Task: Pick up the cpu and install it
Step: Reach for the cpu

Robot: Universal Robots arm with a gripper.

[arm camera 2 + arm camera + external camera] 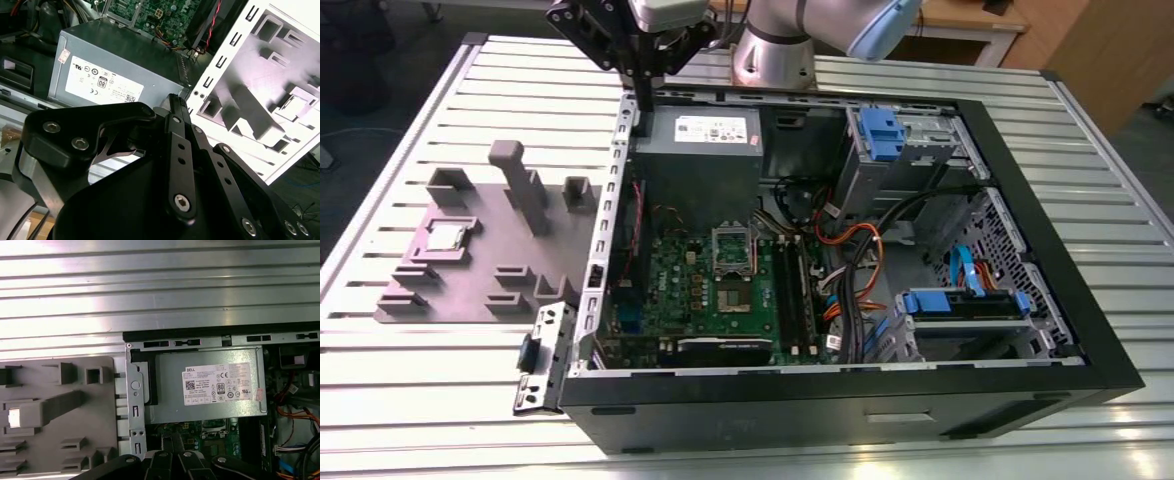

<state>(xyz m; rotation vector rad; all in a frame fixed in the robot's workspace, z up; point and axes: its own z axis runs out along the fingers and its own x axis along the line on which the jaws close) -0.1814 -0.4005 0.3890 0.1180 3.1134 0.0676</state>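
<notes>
Your open computer case (854, 395) sits mid-frame on the counter (427, 400). A grey tray (474, 275) lies at the exterior view's left.

From my remote seat this reads as a robotics lab or workshop. The table (427, 400) is ribbed aluminium profile, and the arm's base (774, 55) stands at its far edge. On the table sit an opened computer case (854, 405) and a grey moulded fixture plate (467, 292). Beyond the table I see wooden furniture (1101, 50).
</notes>
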